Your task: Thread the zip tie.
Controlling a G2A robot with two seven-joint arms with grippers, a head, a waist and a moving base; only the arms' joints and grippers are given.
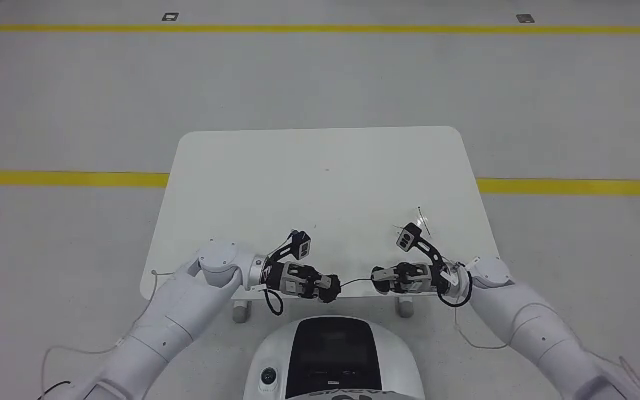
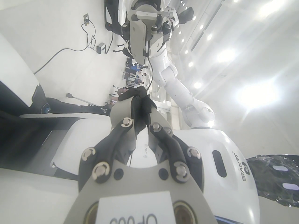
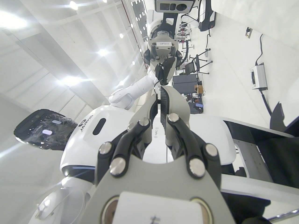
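Between the left gripper [image 1: 328,288] and the right gripper [image 1: 380,279], the zip tie [image 1: 354,284] spans the gap as a thin dark strap, with one end at each set of fingertips.

**Gripper state.** Each gripper has its fingers drawn together to a narrow slit. In the right wrist view the strap runs from the opposite gripper straight into that slit. Judge both as clamped on the zip tie (the contact itself is too small to confirm, and which end carries the head cannot be told).

**Handling.** Expect a very light part that is flexible along its length and springy, with a smooth surface that may slide between the pads. Breakage is unlikely, but bowing and twisting are the probable faults.
- Take hold of the tail close behind its tip, so the free length ahead of the fingers stays short and stiff.
- Take hold of the head by its flat sides, leaving the slot clear of the pads.

**Arm pose.** Both forearms are folded inward and the grippers point tip to tip. They are roughly level and nearly on one line, near the edge of the table [image 1: 320,170] closest to the robot. The tips stand near each other but apart.
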